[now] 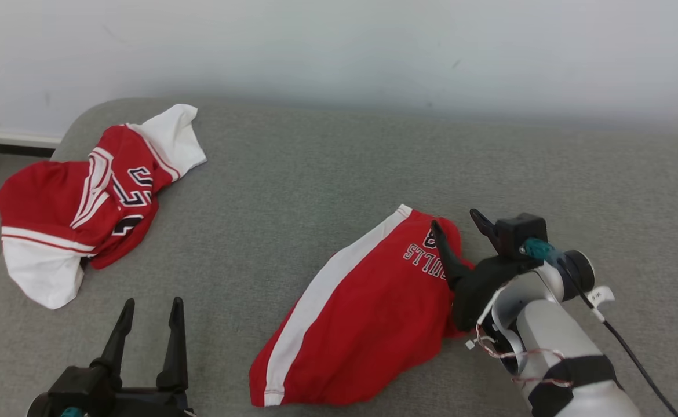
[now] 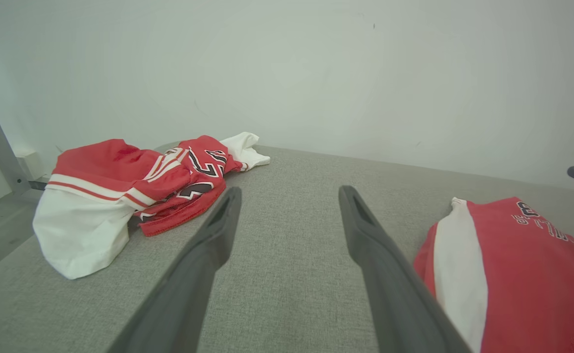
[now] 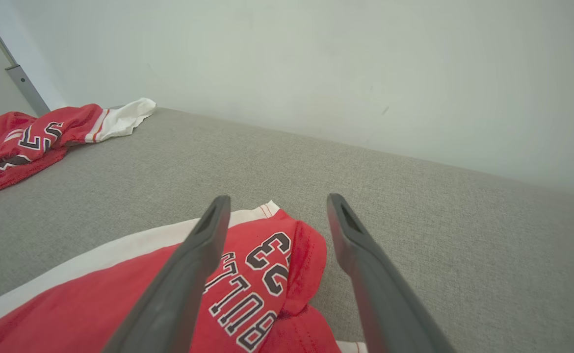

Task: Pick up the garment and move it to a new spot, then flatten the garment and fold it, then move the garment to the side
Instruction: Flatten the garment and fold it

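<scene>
My right pincer [image 1: 455, 223] stands wide, holding nothing. One finger is over the lettered corner of the red basketball shorts with the white side stripe [image 1: 368, 301], and the other is over bare cloth just beside that bunched edge. I judge this straddle is there so the jaws can close on the fold. I cannot tell whether the fingers touch the fabric.

The shorts lie rumpled near the front right of the grey fabric-covered desk [image 1: 316, 162], which I take for the garment in hand, not yet lifted. My left pincer [image 1: 152, 301] is also wide and holding nothing, low at the front left, well apart from both garments. A crumpled red and white numbered jersey [image 1: 84, 197] sits at the far left corner, leaving the middle free as a new spot.
</scene>
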Available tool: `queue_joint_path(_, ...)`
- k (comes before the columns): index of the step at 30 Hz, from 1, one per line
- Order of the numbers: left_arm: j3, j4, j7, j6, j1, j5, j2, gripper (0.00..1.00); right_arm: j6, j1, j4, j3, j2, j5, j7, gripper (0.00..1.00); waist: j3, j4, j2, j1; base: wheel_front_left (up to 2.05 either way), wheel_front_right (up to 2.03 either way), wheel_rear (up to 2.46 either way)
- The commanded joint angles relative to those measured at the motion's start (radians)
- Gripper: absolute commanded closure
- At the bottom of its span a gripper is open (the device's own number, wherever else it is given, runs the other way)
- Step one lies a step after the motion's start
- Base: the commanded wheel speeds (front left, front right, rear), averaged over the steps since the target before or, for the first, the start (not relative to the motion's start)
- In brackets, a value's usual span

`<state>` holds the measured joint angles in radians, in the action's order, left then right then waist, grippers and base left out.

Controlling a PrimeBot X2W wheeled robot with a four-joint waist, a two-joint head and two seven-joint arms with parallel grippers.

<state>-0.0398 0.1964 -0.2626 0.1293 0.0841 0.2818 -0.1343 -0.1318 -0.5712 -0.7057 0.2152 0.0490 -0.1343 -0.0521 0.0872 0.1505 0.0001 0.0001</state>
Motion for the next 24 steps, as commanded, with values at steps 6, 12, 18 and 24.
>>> queue_joint_path(6,-0.034,0.01,-0.003,0.001,0.033,0.01,0.009,0.0,0.002,-0.123,-0.227,0.003,0.002,-0.006,0.028,0.0,0.037,0.061,-0.0001,-0.0001,0.0,0.0,0.0)
queue_joint_path(12,-0.061,0.018,-0.003,0.001,0.054,0.027,0.01,0.0,0.002,-0.189,-0.4,-0.01,0.002,-0.012,0.016,0.0,0.057,0.093,-0.0001,-0.0001,0.0,0.0,0.0)
queue_joint_path(18,-0.069,0.026,-0.003,0.001,0.051,0.034,0.006,0.0,0.002,-0.214,-0.459,0.033,0.002,-0.064,-0.041,1.0,0.056,0.095,-0.0001,-0.0001,0.0,0.0,0.0)
queue_joint_path(24,-0.064,0.032,-0.003,0.001,0.019,0.033,0.002,0.0,0.002,-0.197,-0.431,0.065,0.002,-0.071,-0.188,1.0,0.024,0.061,-0.0001,-0.0001,0.0,0.0,0.0)
